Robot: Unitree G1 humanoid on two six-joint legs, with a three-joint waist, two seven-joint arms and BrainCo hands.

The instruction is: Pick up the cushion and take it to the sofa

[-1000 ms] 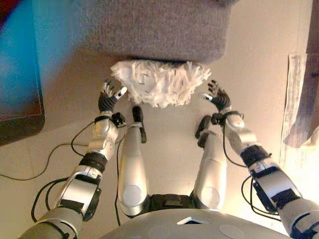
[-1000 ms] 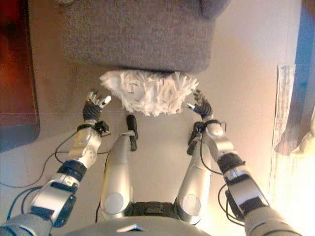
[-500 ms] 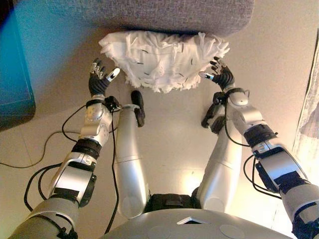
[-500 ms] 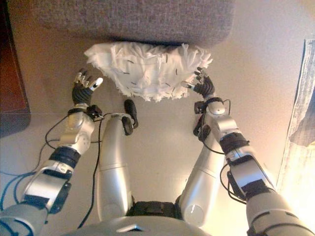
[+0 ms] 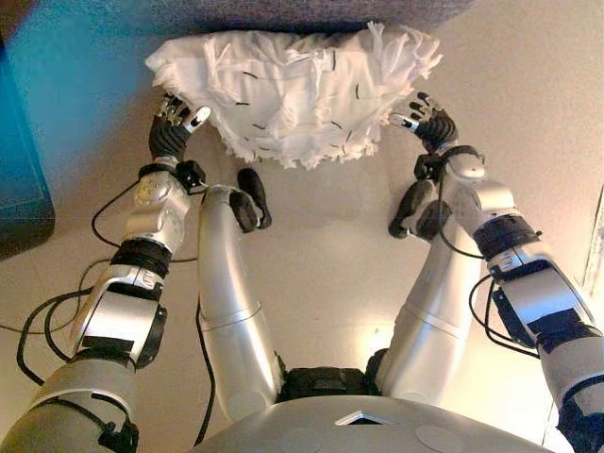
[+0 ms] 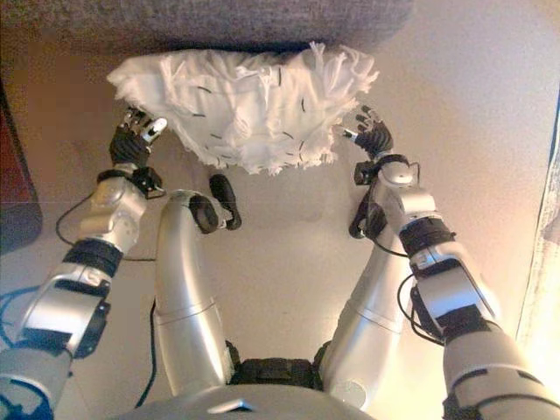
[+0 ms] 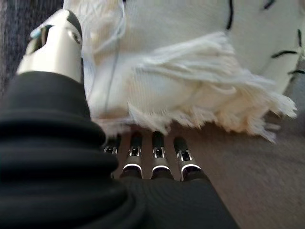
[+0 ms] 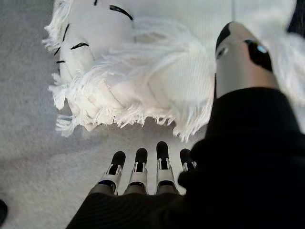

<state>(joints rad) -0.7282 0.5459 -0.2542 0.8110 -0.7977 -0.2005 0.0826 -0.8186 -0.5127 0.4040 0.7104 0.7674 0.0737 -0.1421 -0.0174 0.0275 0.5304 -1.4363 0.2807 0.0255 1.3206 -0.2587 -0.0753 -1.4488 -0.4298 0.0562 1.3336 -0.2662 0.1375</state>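
Observation:
A white fringed cushion (image 5: 293, 90) with short black marks lies on the floor against the front of a grey sofa (image 6: 219, 22). My left hand (image 5: 172, 127) is at the cushion's left edge, fingers straight, thumb above the fringe. My right hand (image 5: 432, 121) is at its right edge, fingers straight and close to the fringe. In the left wrist view the fingers (image 7: 157, 150) reach to the fringe of the cushion (image 7: 190, 90). In the right wrist view the fingers (image 8: 140, 167) stop just short of the cushion (image 8: 143, 81). Neither hand holds it.
A dark blue-lit piece of furniture (image 5: 24, 179) stands at the left on the beige floor. A pale cloth (image 5: 596, 236) hangs at the far right edge.
The camera has moved closer and lower over the cushion. Both hands have come down to the cushion's two side edges, from higher up to beside the fringe.

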